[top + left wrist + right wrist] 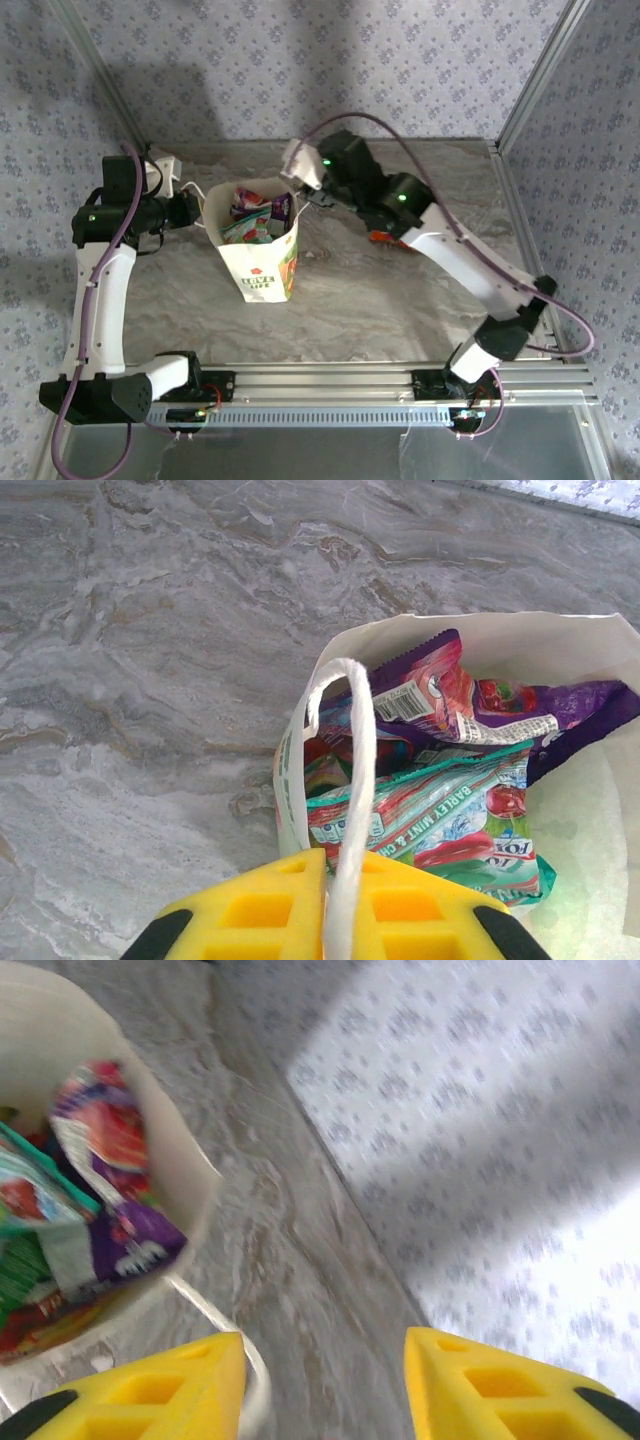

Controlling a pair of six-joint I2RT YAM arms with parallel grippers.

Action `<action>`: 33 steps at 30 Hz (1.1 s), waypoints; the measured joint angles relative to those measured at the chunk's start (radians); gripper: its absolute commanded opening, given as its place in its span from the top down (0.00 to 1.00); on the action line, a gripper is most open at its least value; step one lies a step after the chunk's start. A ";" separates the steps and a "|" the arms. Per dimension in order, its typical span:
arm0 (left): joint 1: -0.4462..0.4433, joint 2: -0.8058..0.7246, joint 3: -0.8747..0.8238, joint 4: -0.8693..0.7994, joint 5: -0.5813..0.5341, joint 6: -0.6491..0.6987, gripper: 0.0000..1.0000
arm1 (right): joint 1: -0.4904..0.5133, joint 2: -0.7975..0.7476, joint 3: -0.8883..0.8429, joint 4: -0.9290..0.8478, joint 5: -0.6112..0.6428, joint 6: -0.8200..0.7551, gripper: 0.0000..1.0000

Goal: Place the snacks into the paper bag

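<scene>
1. Several snacks (255, 215) are sitting inside the paper bag (262, 270), which is standing upright on the table (380, 300), left of centre, mouth gaping open.
2. Showing at the top of the pile: a purple packet (560, 705) and a teal-green packet (440, 805), lying against each other.
3. Clenched: the left gripper (325, 920) is pinching the bag's white cord handle (355, 770) on its left side.
4. Released: the right gripper (325, 1380) is hovering just beside the bag's right rim, jaws spread wide.
5. One orange-red packet (381, 237) is lying on the table under the right arm, apart from the bag.
</scene>
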 measured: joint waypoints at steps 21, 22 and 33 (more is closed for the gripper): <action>0.004 0.004 0.051 -0.030 -0.021 -0.004 0.88 | -0.720 -0.467 -0.859 0.230 -0.298 0.636 0.20; 0.004 0.006 0.051 -0.030 -0.021 -0.004 0.88 | -0.755 -0.467 -0.880 0.243 -0.334 0.669 0.20; 0.004 0.029 0.057 -0.031 -0.023 -0.012 0.87 | -0.944 -0.346 -1.048 0.387 -0.610 0.943 0.20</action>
